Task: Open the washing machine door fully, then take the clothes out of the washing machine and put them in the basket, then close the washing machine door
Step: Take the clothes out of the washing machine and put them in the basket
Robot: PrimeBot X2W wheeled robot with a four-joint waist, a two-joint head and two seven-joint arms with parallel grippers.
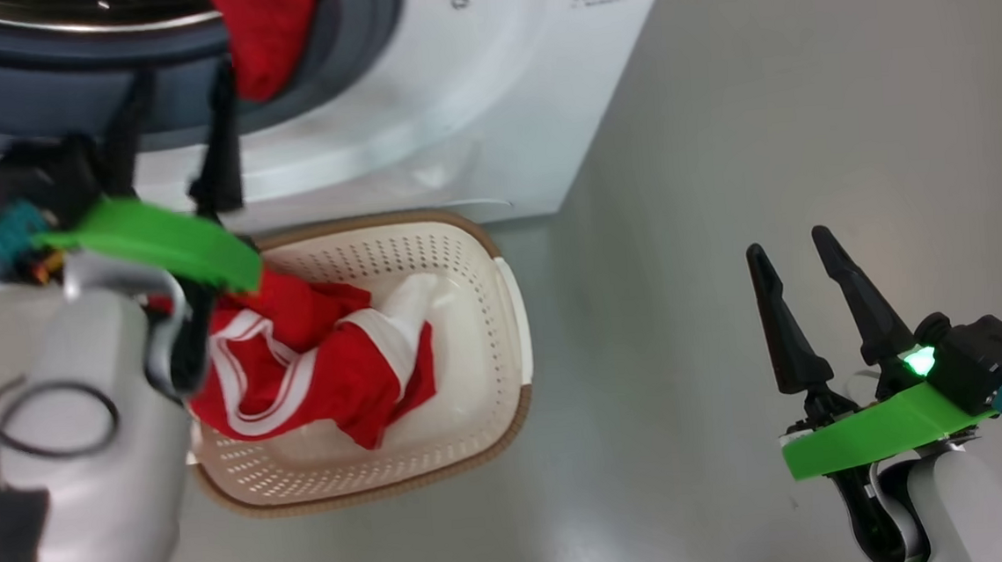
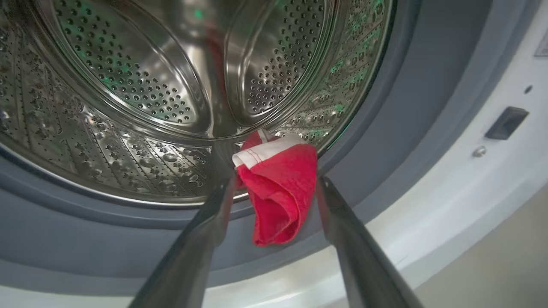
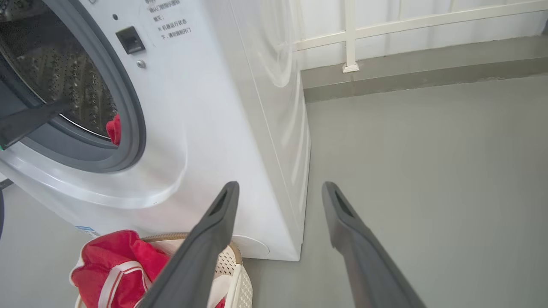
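Note:
The washing machine (image 1: 471, 98) stands open, its steel drum (image 2: 128, 85) bare except for one red piece of the clothes (image 2: 278, 192) with white trim, draped over the grey gasket at the opening's lower edge. My left gripper (image 2: 276, 184) is open, one finger on each side of that piece, without pinching it. The same piece (image 1: 268, 33) hangs just right of the left gripper (image 1: 183, 83). More red and white clothes (image 1: 322, 364) lie in the basket (image 1: 512, 315) on the floor before the machine. My right gripper (image 1: 788, 243) hovers open and empty over the floor. The washing machine door is out of view.
Bare grey floor (image 1: 719, 125) stretches to the right of the machine and basket. In the right wrist view the machine's side panel (image 3: 265, 107) faces the right gripper (image 3: 280, 188), the basket (image 3: 239, 282) sits low left, and a white railing (image 3: 351, 38) lines the far wall.

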